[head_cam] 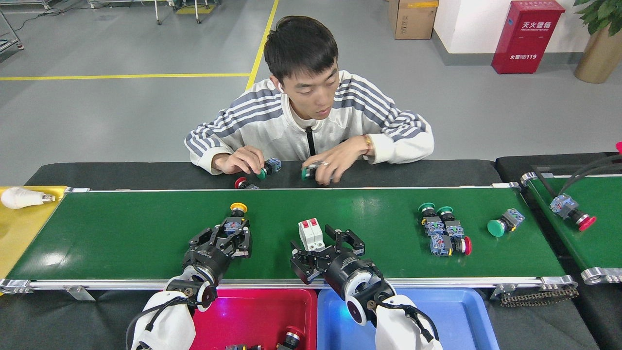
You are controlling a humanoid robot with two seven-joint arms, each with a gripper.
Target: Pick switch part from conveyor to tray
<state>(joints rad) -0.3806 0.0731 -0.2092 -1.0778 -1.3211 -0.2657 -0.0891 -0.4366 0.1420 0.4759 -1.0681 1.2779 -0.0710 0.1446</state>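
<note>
On the left, the left hand (232, 236) sits on the conveyor (121, 233) with fingers closing around the yellow-capped switch (236, 219), whose long axis points away toward the person (311, 121). Beside it, the right hand (326, 246) is spread around the white breaker (311, 233). Farther right the switch cluster (443, 228) lies clear; red tray (252, 316) waits below the left hand.

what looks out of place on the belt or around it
A white light bulb lies on its side on the yellow surface at the conveyor's left end, the only bulb among push-button switches and a breaker.
</note>
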